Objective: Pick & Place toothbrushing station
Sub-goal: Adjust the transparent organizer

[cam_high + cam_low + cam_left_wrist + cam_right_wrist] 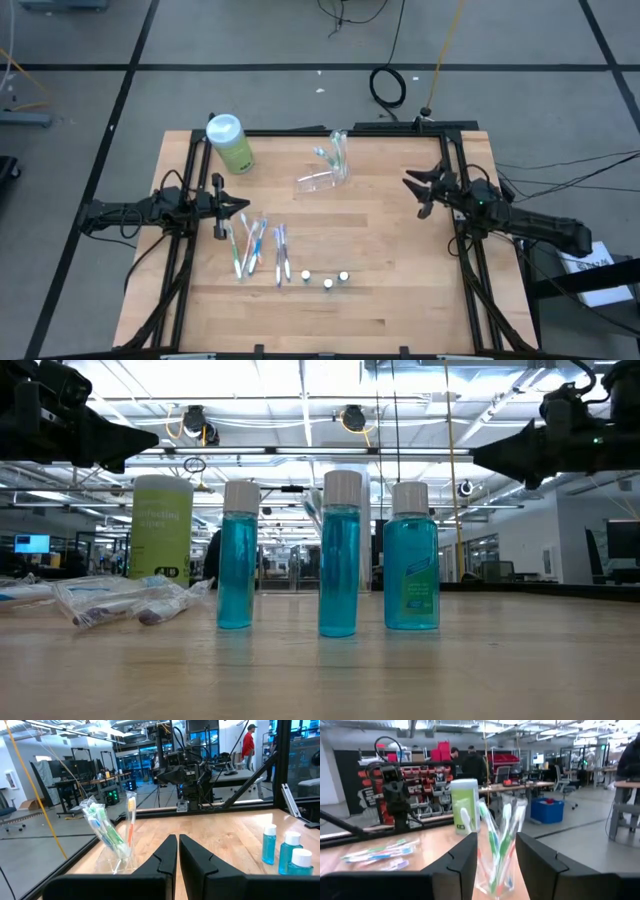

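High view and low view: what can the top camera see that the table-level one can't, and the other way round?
Only the high view shows all of the clear toothbrushing station holding toothbrushes, plus the whole wooden table and both arms reaching in from the sides. Only the low view shows the blue liquid in the three small bottles and the big room behind them. Both show the light-green bottle, the wrapped toothbrushes, and the left gripper and right gripper above the table.
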